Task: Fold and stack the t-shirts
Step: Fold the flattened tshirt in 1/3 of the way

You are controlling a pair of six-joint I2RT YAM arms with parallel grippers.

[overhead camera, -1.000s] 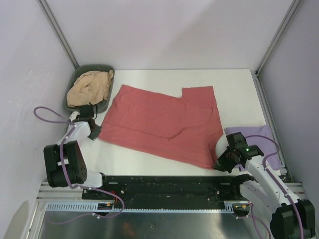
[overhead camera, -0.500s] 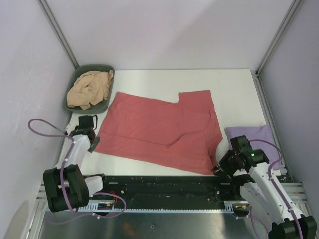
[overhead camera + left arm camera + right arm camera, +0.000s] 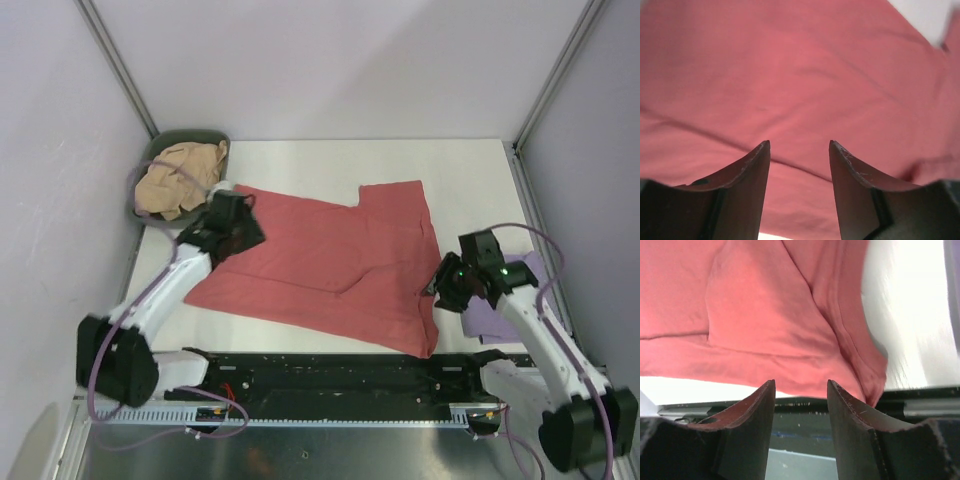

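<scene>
The salmon-red t-shirt (image 3: 330, 262) lies spread flat across the middle of the white table (image 3: 470, 180). My left gripper (image 3: 238, 228) hovers over its upper left part, open. Red cloth (image 3: 800, 75) fills the left wrist view and nothing sits between the fingers (image 3: 799, 145). My right gripper (image 3: 447, 285) stands open at the shirt's right edge. In the right wrist view it (image 3: 801, 382) is empty, with the shirt's near right corner (image 3: 760, 315) ahead of the tips. The lavender t-shirt (image 3: 490, 318) lies at the right, partly under the right arm. The tan t-shirt (image 3: 175, 180) sits crumpled in the bin.
A dark green oval bin (image 3: 185, 137) stands at the back left corner of the table. A black rail (image 3: 330, 365) runs along the table's near edge, just below the red shirt's hem. Pale walls and metal posts close in the left, right and back sides.
Both grippers have opened. The left arm swung from the table's left edge onto the red shirt's upper left. The right arm drew back from the near right corner along the shirt's right edge.
</scene>
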